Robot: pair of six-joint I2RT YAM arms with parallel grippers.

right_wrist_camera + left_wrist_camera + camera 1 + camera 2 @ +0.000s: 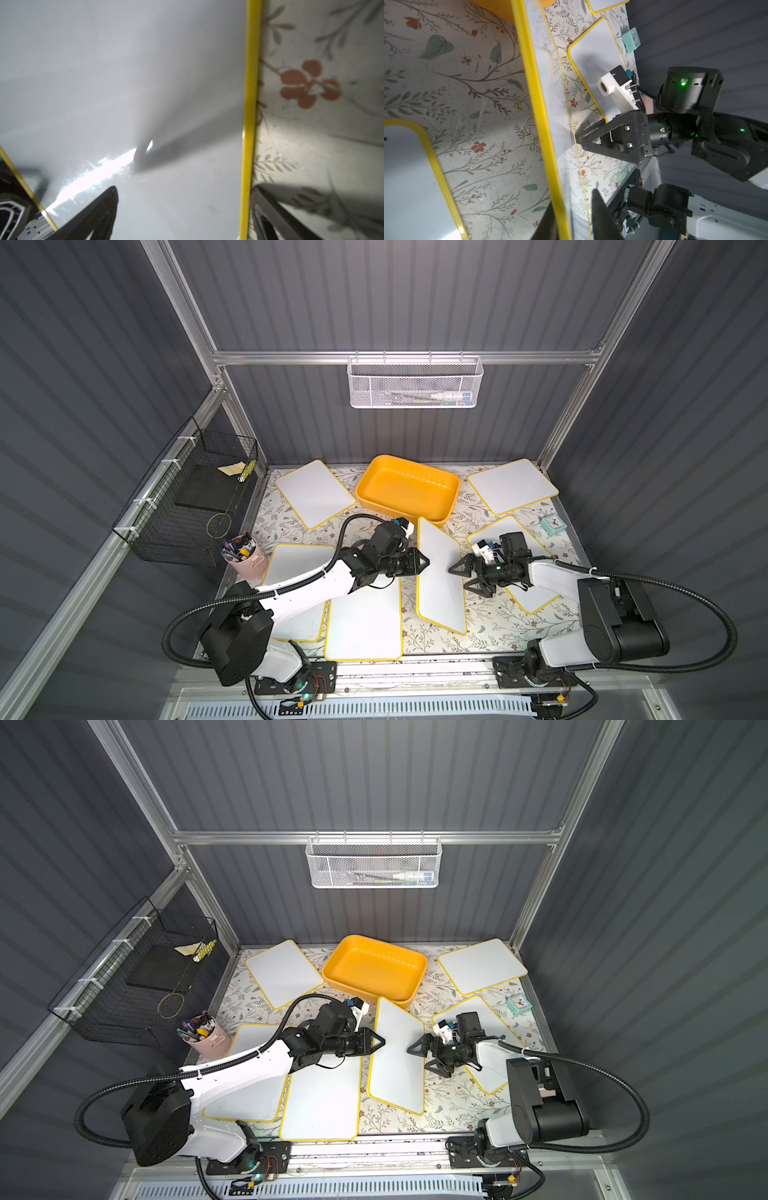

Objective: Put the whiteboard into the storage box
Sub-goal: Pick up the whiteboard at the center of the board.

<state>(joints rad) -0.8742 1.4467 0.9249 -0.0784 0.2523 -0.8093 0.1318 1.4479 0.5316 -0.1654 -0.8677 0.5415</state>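
Note:
The whiteboard (440, 585), white with a yellow rim, stands tilted at mid table in both top views (397, 1073), its far corner over the near rim of the yellow-orange storage box (407, 489), which holds nothing. My left gripper (426, 562) is closing on the board's left long edge; in the left wrist view the yellow edge (537, 104) runs between its narrow jaws (573, 207). My right gripper (458, 577) is open at the right long edge. In the right wrist view one finger lies over the white face (145, 83), the other beyond the rim, gripper (185, 188).
Several more whiteboards lie flat on the floral cloth, such as the far-left one (313, 493), the far-right one (511, 485) and the near one (363, 622). A pink cup of pens (245, 556) stands left, a teal clock (552, 524) right. A black wire basket (187, 506) and white mesh basket (413, 383) hang on the walls.

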